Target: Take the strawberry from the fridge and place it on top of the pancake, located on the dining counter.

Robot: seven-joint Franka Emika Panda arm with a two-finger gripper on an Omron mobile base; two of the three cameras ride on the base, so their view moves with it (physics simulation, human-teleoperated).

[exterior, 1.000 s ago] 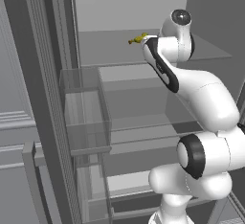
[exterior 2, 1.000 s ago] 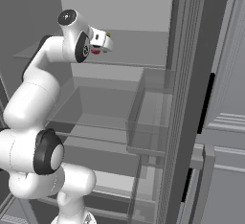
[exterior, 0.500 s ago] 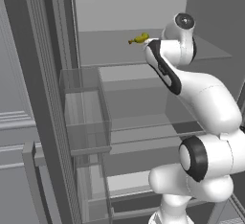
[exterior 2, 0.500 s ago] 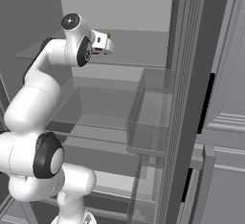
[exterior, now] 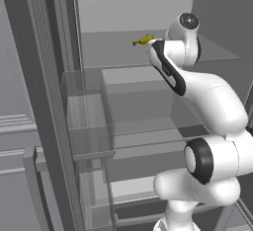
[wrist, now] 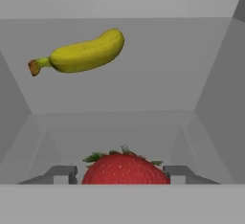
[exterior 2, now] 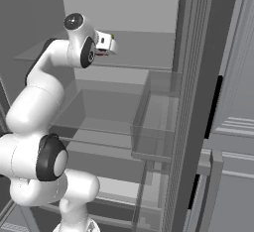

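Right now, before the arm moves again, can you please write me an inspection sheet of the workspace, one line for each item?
Surface: upper glass shelf inside the fridge, pale and level.
Job's things: strawberry lies on that shelf, directly between the two fingertips, green leaves on top; pancake and dining counter: nothing seen.
Clutter: one yellow banana further back on the same shelf, apart from the strawberry.
Grippers: gripper reaches onto the upper shelf; a finger stands close at each side of the strawberry, contact cannot be told.
Cables: nothing seen.
Surroundings: clear door bin on the open fridge door, lower glass shelves, light grey panelled cabinets beside the fridge.
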